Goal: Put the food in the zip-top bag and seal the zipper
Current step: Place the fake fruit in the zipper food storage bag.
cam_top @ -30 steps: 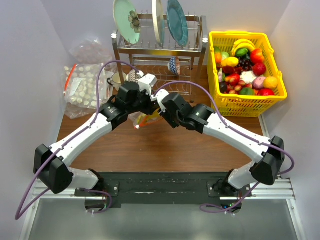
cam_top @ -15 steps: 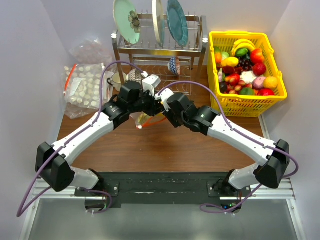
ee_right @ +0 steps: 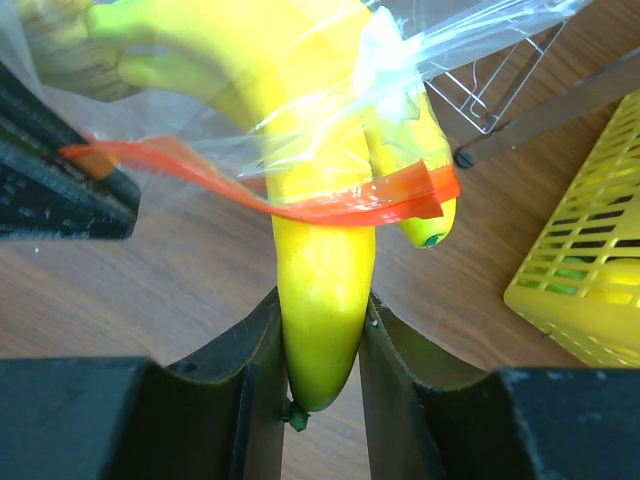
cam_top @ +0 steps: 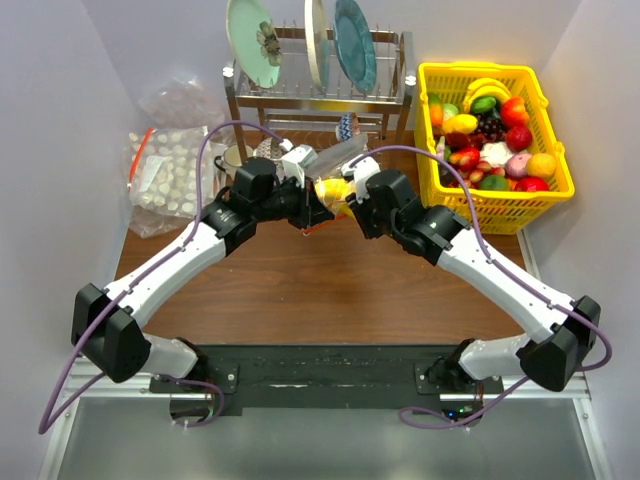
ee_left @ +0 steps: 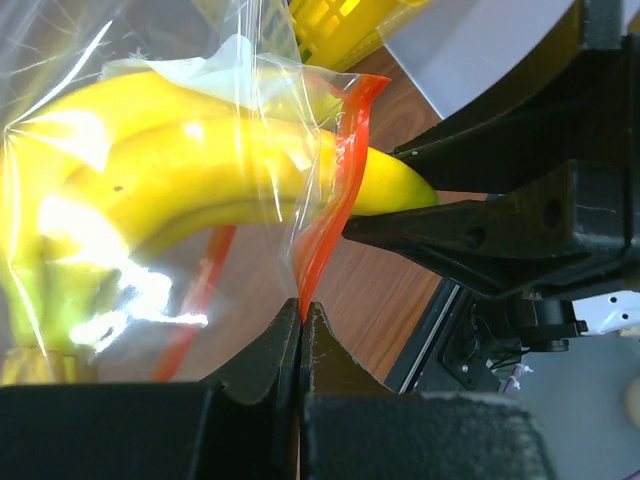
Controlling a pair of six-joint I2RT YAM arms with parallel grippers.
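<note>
The left arm point(cam_top: 180, 262) stretches from the near-left corner of the bench point(cam_top: 330, 290) diagonally toward the middle of its far edge, with the wrist turned inward. The right arm point(cam_top: 490, 270) mirrors it from the near-right corner. The 2 wrists meet head to head just in front of the wire dish rack point(cam_top: 320, 95).

The left pincer point(ee_left: 302, 318) is pressed together, its black tips pinching the zipper point(ee_left: 340, 180), a thin, soft red-orange strip that buckles upward from the grip. The right pincer point(ee_right: 322, 345) stands part-spread, its 2 flat black fingers clamped on the blunt end of 1 banana of the banana bunch point(ee_right: 318, 250). The bunch is smooth, glossy yellow and curved, with a small green nub at the tip.

The zip-top bag point(ee_right: 450, 45) is clear, thin, crinkled film catching glare. It is draped over the upper part of the bunch, while 2 banana tips poke out past the red mouth strip. Bag and bunch hang between the pincers over the bench's far middle, well apart from the rigid lattice-walled yellow basket point(cam_top: 495, 210) at the far-right corner.
</note>
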